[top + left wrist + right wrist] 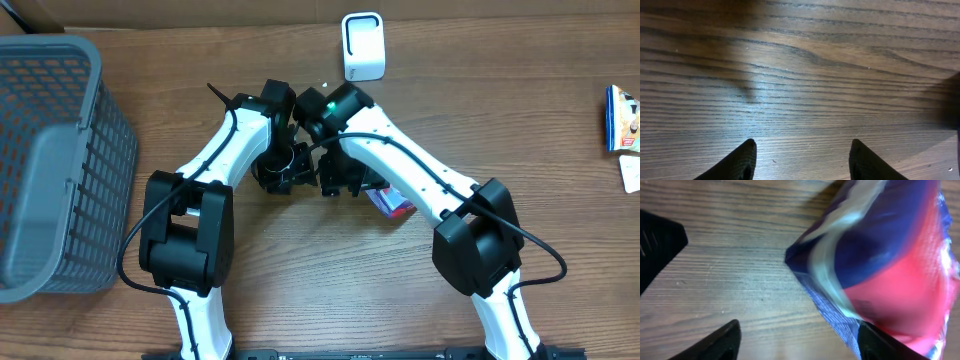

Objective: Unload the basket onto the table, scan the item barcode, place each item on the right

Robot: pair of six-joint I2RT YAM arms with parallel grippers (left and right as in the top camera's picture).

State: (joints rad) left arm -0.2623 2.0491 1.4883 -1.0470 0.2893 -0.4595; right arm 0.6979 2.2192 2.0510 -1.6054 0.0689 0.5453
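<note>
The item is a blue and red packet (890,260), blurred in the right wrist view. It is in the air above the wood with its printed edge against my right finger. From overhead only a corner of the packet (393,204) shows from under the right arm. My right gripper (799,325) stands open at the packet, with nothing clamped. My left gripper (803,144) is also open, with only table between its fingers. The two grippers, left (285,165) and right (340,178), meet at the table's middle. A white scanner (363,46) stands at the back.
A grey mesh basket (50,160) fills the left side. Another packet (622,118) and a white card (631,172) lie at the right edge. Part of the left arm (657,245) shows dark at the left of the right wrist view.
</note>
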